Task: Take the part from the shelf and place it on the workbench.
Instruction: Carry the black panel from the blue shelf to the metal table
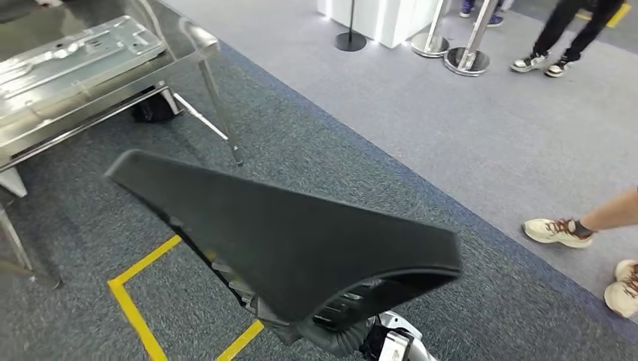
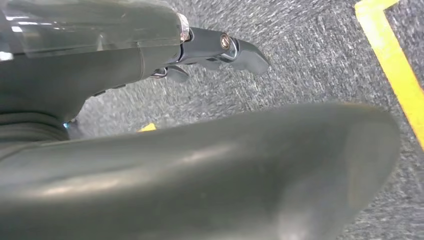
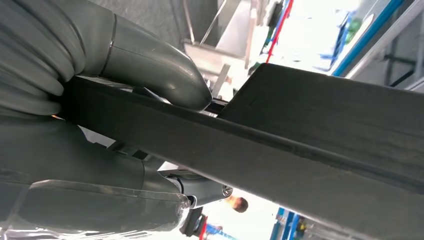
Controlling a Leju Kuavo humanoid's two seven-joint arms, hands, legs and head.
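Part (image 1: pixel 301 248): one long black panel, matte, smooth-skinned, broadly triangular, tapering to a narrow tip toward the bench and flaring to a wide rounded end nearest the robot. Held in the air above the carpet, short of the workbench, tilted slightly.

Right hand (image 3: pixel 100 125): clamped on the part's thin edge (image 3: pixel 280 145); thick grey thumb pressed on one face, darker fingers closed against the other, ribbed grey cover behind.

Left hand (image 2: pixel 150 55): hangs over the carpet, dark fingers (image 2: pixel 240 50) reaching forward with nothing between them and a little way apart; grey thumb broad and blurred across the foreground.

Workbench (image 1: pixel 188 45): bare sheet metal, shiny, on thin angled legs, upper left in the head view. On it, a pressed silver metal panel (image 1: pixel 68 60) with ribs and holes.

Floor: dark grey speckled carpet (image 1: pixel 361 158) marked with yellow tape (image 1: pixel 135 308), meeting a lighter grey strip (image 1: pixel 466 128).

Surroundings: chrome stanchion bases (image 1: pixel 466 60); people's shoes and legs (image 1: pixel 557 229) at right.
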